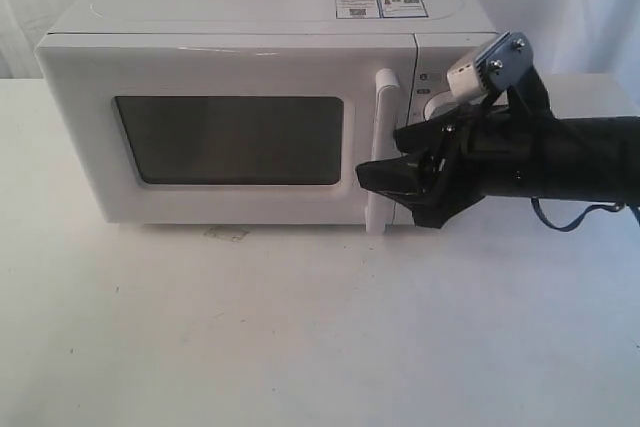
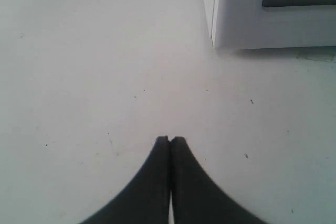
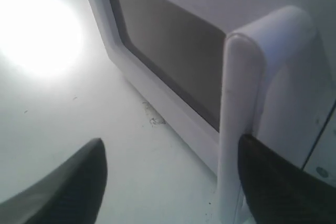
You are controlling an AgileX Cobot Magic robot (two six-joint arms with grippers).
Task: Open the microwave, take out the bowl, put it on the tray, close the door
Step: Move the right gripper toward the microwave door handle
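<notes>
The white microwave (image 1: pixel 250 17) stands at the back of the table with its door (image 1: pixel 230 67) closed. The dark window (image 1: pixel 230 139) shows nothing inside, so the bowl is hidden. My right gripper (image 1: pixel 385 155) is open and straddles the door's vertical white bar handle (image 1: pixel 383 97). In the right wrist view the right gripper (image 3: pixel 170 142) has one finger (image 3: pixel 273 182) tucked behind the handle (image 3: pixel 239 108) and the other out in front over the table. My left gripper (image 2: pixel 169 140) is shut and empty over bare table, with the microwave's lower corner (image 2: pixel 236 19) ahead. No tray is in view.
The white table (image 1: pixel 300 327) stretches in front of the microwave. A small scuffed patch (image 1: pixel 226 234) lies on it under the door. My right arm and its wrist camera (image 1: pixel 490 67) cover most of the control panel, with one dial (image 1: pixel 437 104) partly showing.
</notes>
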